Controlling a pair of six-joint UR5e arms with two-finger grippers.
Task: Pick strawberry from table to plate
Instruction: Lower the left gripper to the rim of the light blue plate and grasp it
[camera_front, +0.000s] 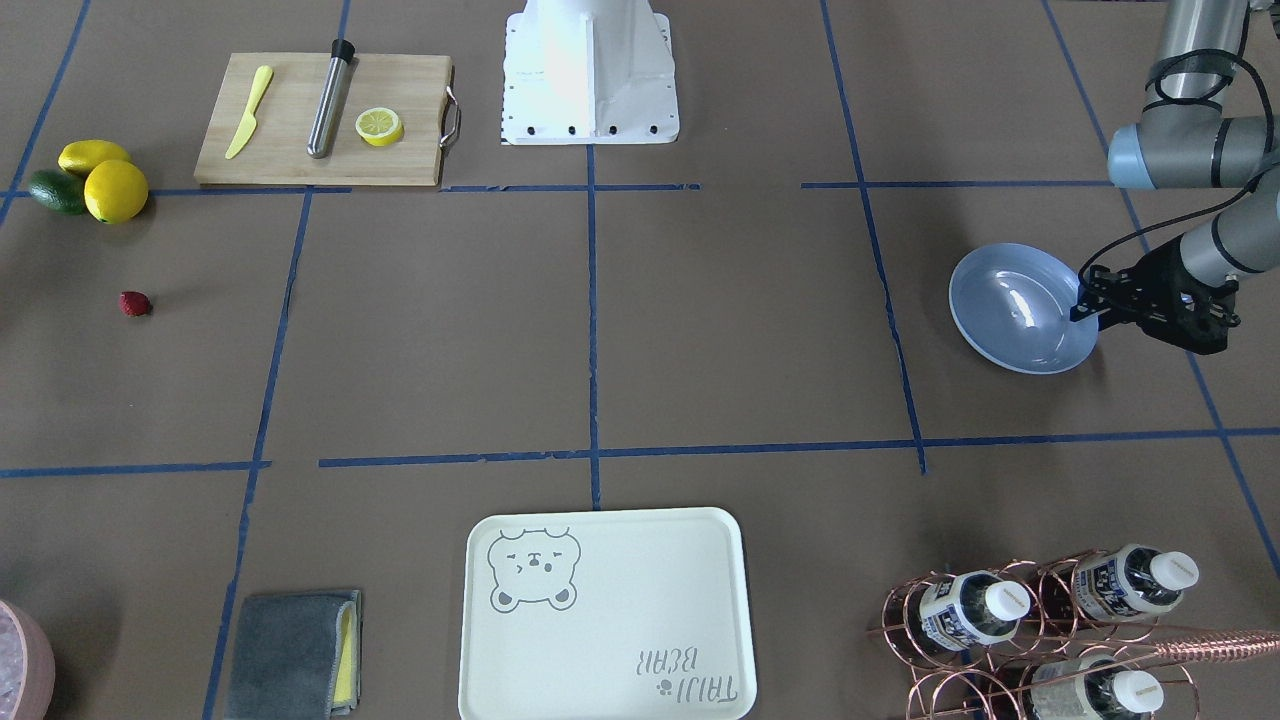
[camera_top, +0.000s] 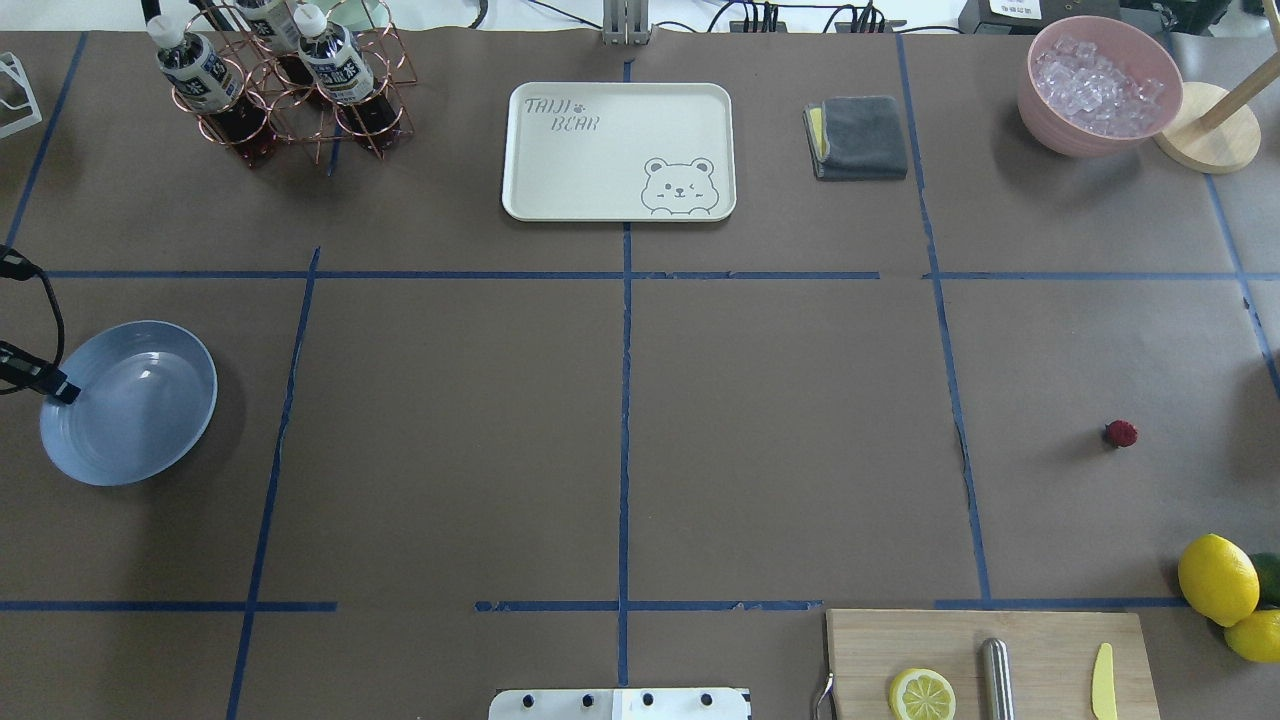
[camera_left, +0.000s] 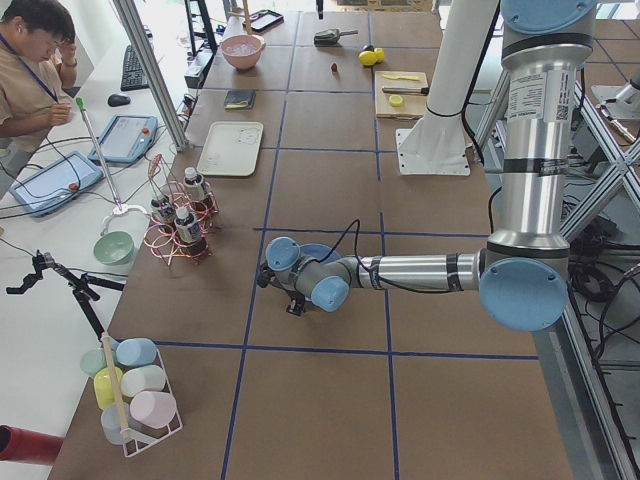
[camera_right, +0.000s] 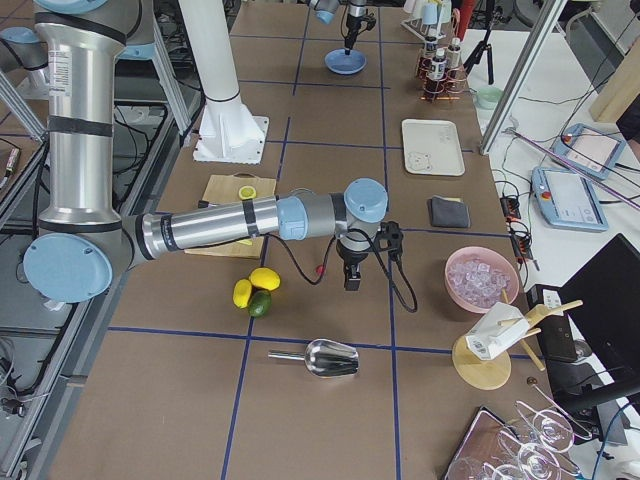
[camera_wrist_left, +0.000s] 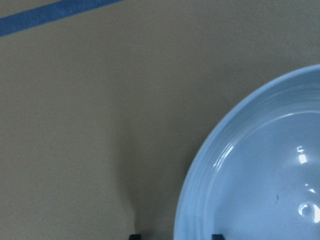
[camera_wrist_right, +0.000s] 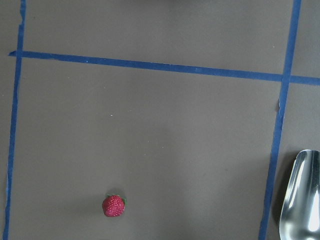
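"TAIJI BEAR" on the cream tray (camera_top: 600, 170); bottle labels unreadable

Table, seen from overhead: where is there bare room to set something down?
Bare: the wide middle, bordered by the tray, cutting board, plate and strawberry. Crowded: the far corners with the bottle rack and ice bowl, and near the lemons.

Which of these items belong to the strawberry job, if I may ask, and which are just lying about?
Job: strawberry, light-blue plate, table.
Lying about: bear tray, cutting board, lemons, bottles, grey cloth, ice bowl, metal scoop.
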